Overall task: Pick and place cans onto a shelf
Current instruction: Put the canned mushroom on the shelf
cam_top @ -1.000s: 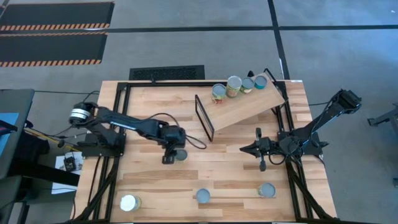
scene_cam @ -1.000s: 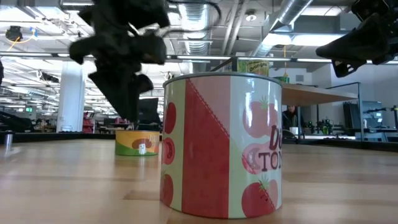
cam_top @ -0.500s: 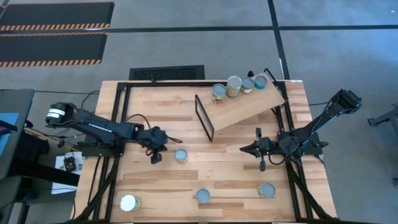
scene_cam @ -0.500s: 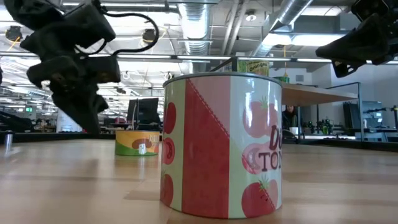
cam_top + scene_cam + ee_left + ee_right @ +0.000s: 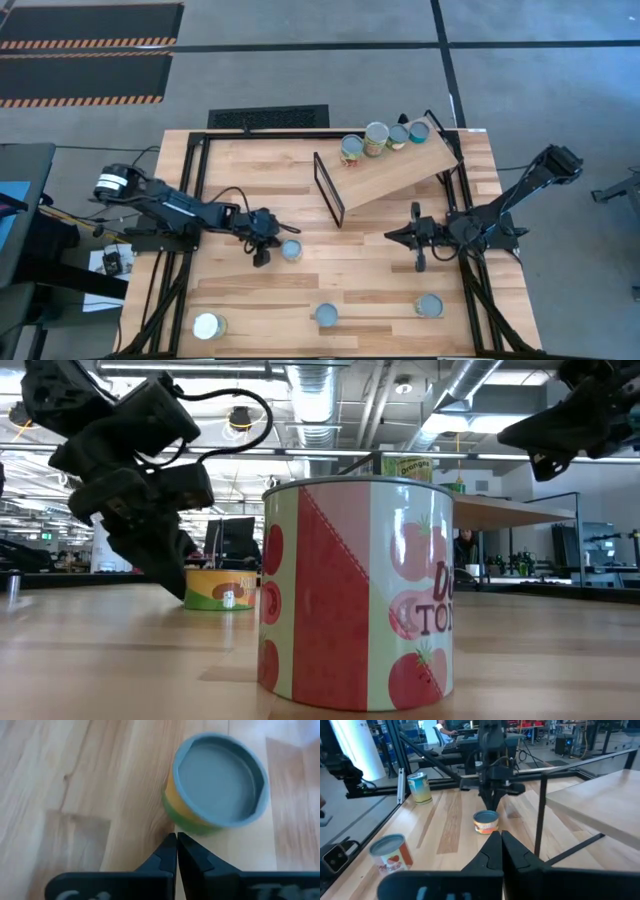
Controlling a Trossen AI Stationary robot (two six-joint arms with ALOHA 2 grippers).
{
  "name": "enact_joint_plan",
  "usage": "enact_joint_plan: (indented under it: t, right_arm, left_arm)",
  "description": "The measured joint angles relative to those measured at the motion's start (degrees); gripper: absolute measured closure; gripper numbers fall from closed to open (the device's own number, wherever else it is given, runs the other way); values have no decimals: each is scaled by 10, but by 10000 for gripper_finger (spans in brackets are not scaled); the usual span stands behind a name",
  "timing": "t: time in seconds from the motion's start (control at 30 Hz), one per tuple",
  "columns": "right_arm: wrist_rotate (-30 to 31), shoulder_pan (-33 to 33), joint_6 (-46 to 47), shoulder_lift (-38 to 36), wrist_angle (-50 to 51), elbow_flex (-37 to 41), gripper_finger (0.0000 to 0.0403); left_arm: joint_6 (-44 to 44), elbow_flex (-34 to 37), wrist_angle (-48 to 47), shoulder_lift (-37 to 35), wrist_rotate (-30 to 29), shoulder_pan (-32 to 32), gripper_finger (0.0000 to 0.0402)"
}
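While my left gripper (image 5: 262,258) sits pinched together, it has slid back in beside the loose can (image 5: 291,250).
I must reopen before grabbing it; it stands mid-table. Right gripper (image 5: 421,264) waits, fingers together, empty. Farther off, the shelf (image 5: 390,168) already holds four cans (image 5: 385,137).

The left gripper (image 5: 262,256), its dark fingers pressed together, now sits just beside the small yellow-and-green tin with the grey lid (image 5: 291,250) after swinging away from it, while the right gripper (image 5: 420,262) shifts slightly.
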State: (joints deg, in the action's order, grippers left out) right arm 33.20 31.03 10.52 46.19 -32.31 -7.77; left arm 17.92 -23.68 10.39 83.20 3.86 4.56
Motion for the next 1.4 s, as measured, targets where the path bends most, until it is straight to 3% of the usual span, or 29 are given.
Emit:
enact_joint_plan:
  t: [0.2, 0.63, 0.83, 1.1, 1.27, 1.4]
  right_arm:
    - [-4, -2, -9, 30, 4, -33, 399]
    - [-48, -3, -50, 230, 16, -170, 383]
    - [-49, -12, -36, 350, 17, -244, 356]
    - [-107, -44, -15, 481, 27, -360, 314]
    - [-108, -55, -14, 544, 103, -443, 276]
    - [-109, -67, -1, 592, 189, -514, 243]
  left_arm:
    - [13, -4, 107, 42, 18, 0, 401]
    - [-22, -72, 152, 134, 29, 30, 401]
    - [-33, -32, 221, 121, 10, 29, 401]
    - [-46, 48, 454, 121, -30, 29, 401]
    - [-82, 73, 541, 120, -71, 28, 401]
    - [-93, 73, 547, 120, -77, 27, 401]
